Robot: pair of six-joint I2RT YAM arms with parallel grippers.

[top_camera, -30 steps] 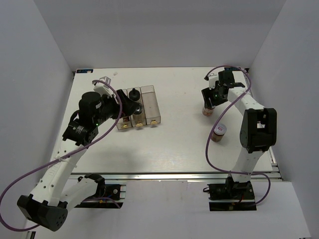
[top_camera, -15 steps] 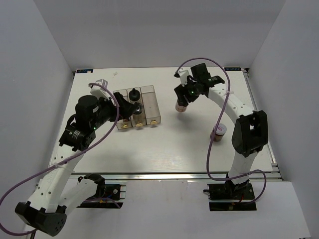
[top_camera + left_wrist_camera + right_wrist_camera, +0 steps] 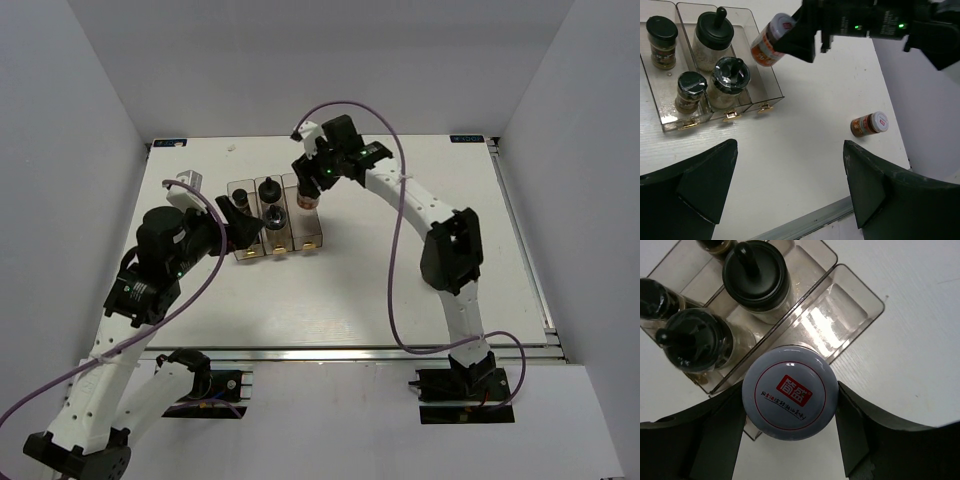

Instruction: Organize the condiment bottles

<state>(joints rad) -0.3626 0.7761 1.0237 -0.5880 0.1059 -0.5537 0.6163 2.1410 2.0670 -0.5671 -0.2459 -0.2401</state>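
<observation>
Gripping a small clear jar with a white, red-labelled lid and reddish contents (image 3: 788,392) between both fingers (image 3: 715,440) of the right gripper (image 3: 312,183), clamped against its sides. Holds that jar in the air, tilted in the left wrist view, over the far part of the right-hand compartment of the clear plastic three-compartment rectangular rack (image 3: 760,85). Cannot tell from any view whether the jar's base touches the rack. Stretches across the white table (image 3: 350,290) from the right side, with the right arm arched over the middle.

Shows two upright bottles in the rack's left-hand compartment: a small clear black-capped bottle with brown contents (image 3: 661,40) at the far end and a second black-capped bottle (image 3: 690,90) at the near end. Shows, in the middle compartment, a clear jar with a black knobbed cap and pale contents (image 3: 715,37) at the far end and a similar black-capped jar (image 3: 730,82) just in front of it.

Leaves another small jar with a white, red-labelled lid and brownish contents (image 3: 869,124) alone on the table, well apart from the rack on its right, seen only from the left wrist.

Holds the left gripper (image 3: 790,150) spread wide with nothing between its dark fingers, hovering close to the rack's near left side.
</observation>
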